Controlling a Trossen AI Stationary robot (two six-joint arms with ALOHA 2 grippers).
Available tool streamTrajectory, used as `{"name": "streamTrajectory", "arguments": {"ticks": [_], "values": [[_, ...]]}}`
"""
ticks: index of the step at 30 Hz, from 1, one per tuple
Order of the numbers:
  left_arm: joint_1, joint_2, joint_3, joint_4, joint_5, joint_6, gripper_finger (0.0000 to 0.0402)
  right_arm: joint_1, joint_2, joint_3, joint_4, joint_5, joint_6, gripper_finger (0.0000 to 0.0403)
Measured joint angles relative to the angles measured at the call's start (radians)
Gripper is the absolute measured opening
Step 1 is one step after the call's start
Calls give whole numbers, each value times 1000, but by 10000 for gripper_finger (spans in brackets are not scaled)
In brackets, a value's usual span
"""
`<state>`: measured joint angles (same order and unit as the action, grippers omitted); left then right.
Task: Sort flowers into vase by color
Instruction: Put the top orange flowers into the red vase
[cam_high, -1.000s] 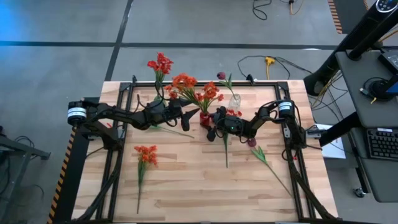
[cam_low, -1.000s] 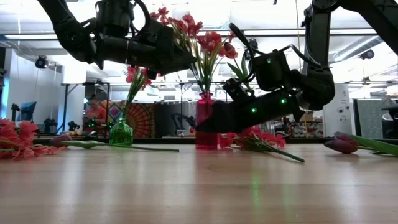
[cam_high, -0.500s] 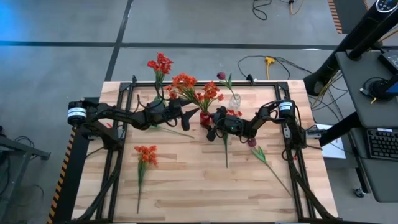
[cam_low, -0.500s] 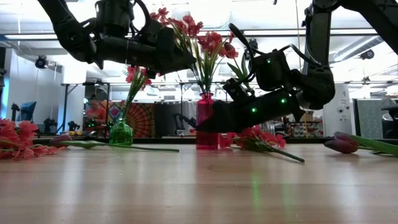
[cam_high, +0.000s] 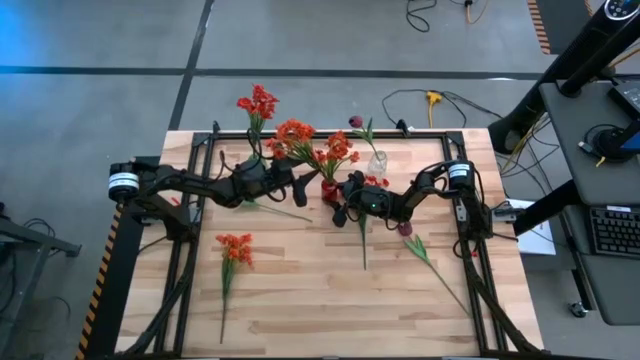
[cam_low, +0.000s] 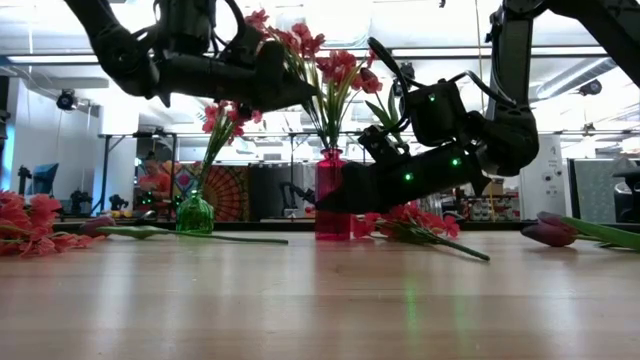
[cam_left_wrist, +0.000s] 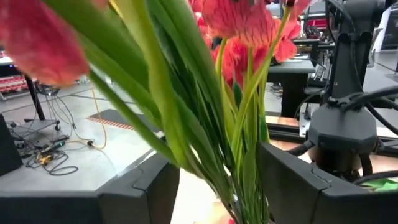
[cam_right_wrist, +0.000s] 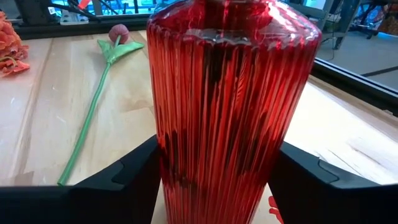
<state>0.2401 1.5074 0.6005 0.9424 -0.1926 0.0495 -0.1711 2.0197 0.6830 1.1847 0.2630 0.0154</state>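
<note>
A red ribbed vase (cam_high: 329, 191) stands mid-table with several red and orange flowers (cam_high: 312, 142) in it. My right gripper (cam_high: 341, 205) is low at the vase's body (cam_right_wrist: 230, 93) and shut on it. My left gripper (cam_high: 304, 183) reaches level from the table's left, above the vase's neck. It is open, with the bunch's green stalks (cam_left_wrist: 245, 155) between its fingers. A green vase (cam_low: 195, 213) holds a red flower (cam_high: 258, 102). A clear vase (cam_high: 378, 162) holds a maroon one (cam_high: 356, 122). My left gripper has a finger on either side of the bunch's stalks (cam_left_wrist: 249, 180), coming level from the table's left and lying across them. The outer leaves lie against both fingers (cam_left_wrist: 292, 186); I cannot tell whether the stalks are pinched. My right gripper holds the red vase's body between its two fingers (cam_right_wrist: 134, 180), low on its ribbed wall (cam_right_wrist: 186, 168). It comes nearly level from the table's right. The vase stands upright on the table.
Loose flowers lie on the wood: an orange one (cam_high: 236, 250) at the near left, a maroon tulip (cam_high: 405, 230) with a long stalk at the near right, a green stem (cam_high: 363, 245) between them, and red blooms (cam_high: 375, 182) beside the right arm. Black frame rails (cam_high: 190, 230) run along both sides.
My left gripper has closed a little where it is, around the stalks. The red vase and my right gripper have kept still.
</note>
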Motion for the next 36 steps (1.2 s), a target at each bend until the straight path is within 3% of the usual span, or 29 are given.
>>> {"name": "streamTrajectory", "arguments": {"ticks": [13, 23, 36], "values": [[-2, 0, 7, -5, 0, -7, 11, 0, 0, 0, 2, 0, 0, 238], [-1, -1, 7, -22, -3, -6, 39, 0, 0, 0, 2, 0, 1, 238], [-2, 3, 6, -41, 47, -14, 37, 0, 1, 0, 3, 0, 3, 237]]}}
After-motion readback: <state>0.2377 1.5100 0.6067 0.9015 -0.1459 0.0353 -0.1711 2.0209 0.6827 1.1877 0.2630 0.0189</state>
